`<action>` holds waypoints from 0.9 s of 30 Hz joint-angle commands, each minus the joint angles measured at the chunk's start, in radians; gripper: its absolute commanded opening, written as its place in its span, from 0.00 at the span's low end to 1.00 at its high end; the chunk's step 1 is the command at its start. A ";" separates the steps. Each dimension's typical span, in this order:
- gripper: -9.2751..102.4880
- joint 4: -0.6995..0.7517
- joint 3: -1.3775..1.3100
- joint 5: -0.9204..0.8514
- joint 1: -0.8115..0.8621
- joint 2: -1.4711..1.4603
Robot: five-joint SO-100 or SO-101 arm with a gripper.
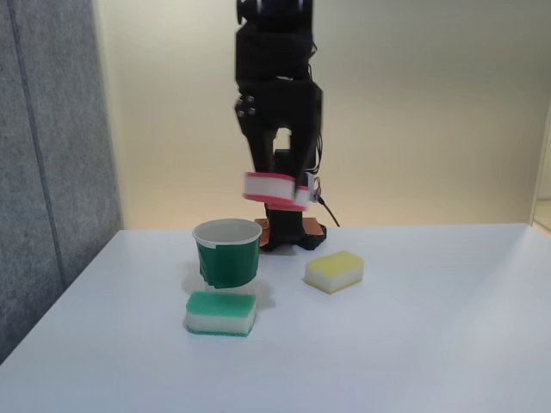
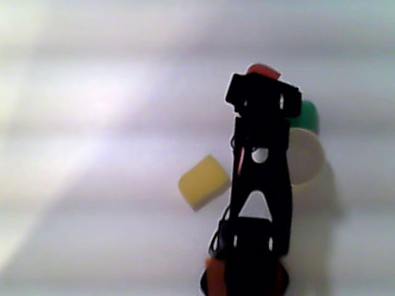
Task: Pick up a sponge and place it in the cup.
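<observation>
Pincer (image 1: 277, 191) grasping sponge (image 1: 274, 190) aloft; apparently above, right of cup (image 1: 227, 252).

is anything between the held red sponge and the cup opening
Nothing visible. The hand holds the red-topped block sponge in the air, above and right of the green-banded white paper cup in the fixed view; its mouth is open and unobstructed.

Seen from above: black arm (image 2: 262, 185) partly covering cup (image 2: 308, 157); sponge (image 2: 264, 69) at its tip; yellow sponge (image 2: 203, 181) left.

Office-like corner: grey fabric partition panel (image 1: 52, 172), plain cream wall (image 1: 413, 103), white table (image 1: 413, 344)
</observation>
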 commanded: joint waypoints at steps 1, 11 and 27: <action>0.08 0.015 -0.035 -0.054 0.095 0.046; 0.08 0.083 0.161 -0.126 0.224 0.089; 0.25 0.103 0.206 -0.212 0.298 0.137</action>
